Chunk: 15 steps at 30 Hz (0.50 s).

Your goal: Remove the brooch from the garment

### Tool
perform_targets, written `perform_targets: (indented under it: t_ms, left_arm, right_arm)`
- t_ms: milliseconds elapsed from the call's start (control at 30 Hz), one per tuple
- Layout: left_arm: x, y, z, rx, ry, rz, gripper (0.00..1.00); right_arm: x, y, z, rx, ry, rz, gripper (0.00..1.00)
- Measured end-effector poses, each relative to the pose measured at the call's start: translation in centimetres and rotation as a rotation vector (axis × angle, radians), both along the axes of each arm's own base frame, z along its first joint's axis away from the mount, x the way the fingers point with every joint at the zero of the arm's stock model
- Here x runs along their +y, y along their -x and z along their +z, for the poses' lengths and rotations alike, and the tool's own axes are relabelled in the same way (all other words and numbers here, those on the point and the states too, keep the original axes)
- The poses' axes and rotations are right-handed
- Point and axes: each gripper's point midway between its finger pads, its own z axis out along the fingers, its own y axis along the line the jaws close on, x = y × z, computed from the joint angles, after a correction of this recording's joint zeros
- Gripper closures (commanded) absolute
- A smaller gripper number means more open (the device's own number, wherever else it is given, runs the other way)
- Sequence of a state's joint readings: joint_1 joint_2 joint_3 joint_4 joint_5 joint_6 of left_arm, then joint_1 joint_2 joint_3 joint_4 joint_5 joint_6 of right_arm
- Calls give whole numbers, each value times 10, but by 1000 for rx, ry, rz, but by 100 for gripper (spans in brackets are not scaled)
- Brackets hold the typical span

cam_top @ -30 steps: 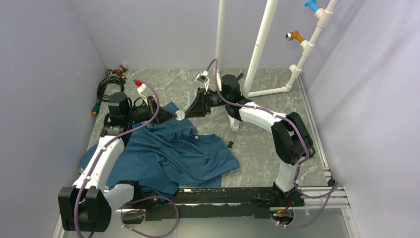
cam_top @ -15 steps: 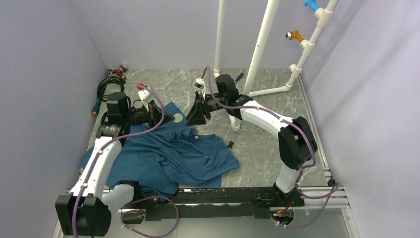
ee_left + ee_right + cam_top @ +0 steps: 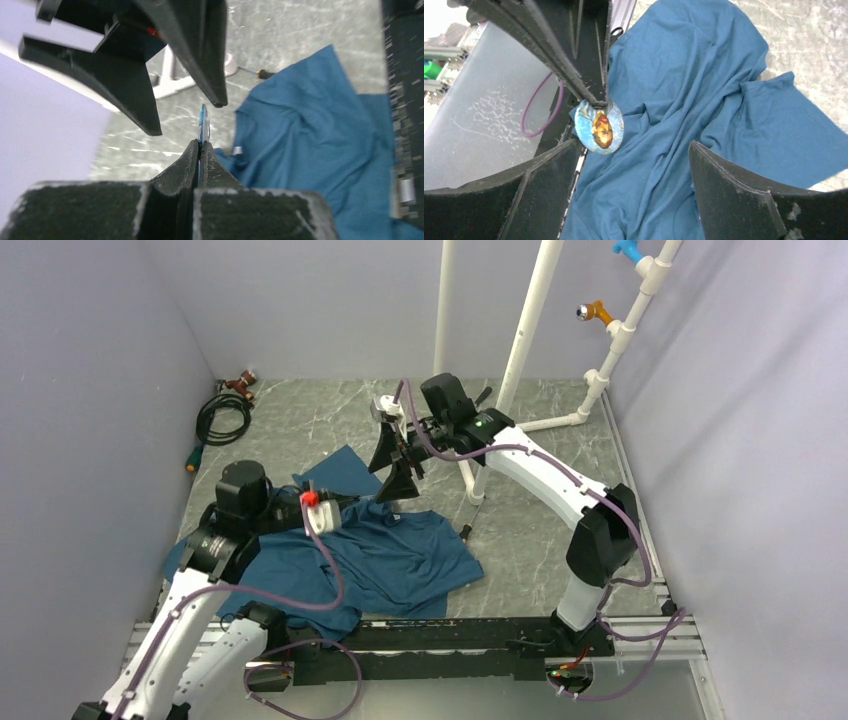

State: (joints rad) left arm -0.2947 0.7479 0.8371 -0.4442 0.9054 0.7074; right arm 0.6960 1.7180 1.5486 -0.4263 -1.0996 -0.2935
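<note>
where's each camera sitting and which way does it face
top external: above and behind the robot, looking down at the table; left arm and right arm show
left wrist: looks along its shut left pincer at the brooch, edge-on
right wrist: looks down between its open right pincer at the garment
both wrist views share the brooch

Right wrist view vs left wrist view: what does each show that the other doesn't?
Only right wrist: the brooch face-on, a blue disc with an orange-brown picture, and a purple cable beside it. Only left wrist: the brooch edge-on, a thin sliver pinched in the shut left hand, plus a white pipe on the floor beyond. Both: the left hand holds the brooch clear of the garment, and the right hand is open and not touching it.
</note>
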Motion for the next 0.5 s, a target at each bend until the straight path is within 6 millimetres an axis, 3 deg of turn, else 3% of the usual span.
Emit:
perform_targets:
  t_ms: [133, 233, 500]
  left_arm:
    - [4, 3, 4, -274, -96, -11, 100]
    - [9, 2, -3, -458, -184, -19, 100]
    - [13, -7, -14, -732, -367, -61, 100]
  right_arm:
    - [0, -3, 7, -50, 37, 37, 16]
    - [-7, 0, 0, -52, 84, 53, 16]
    - [-13, 15, -19, -27, 172, 83, 15]
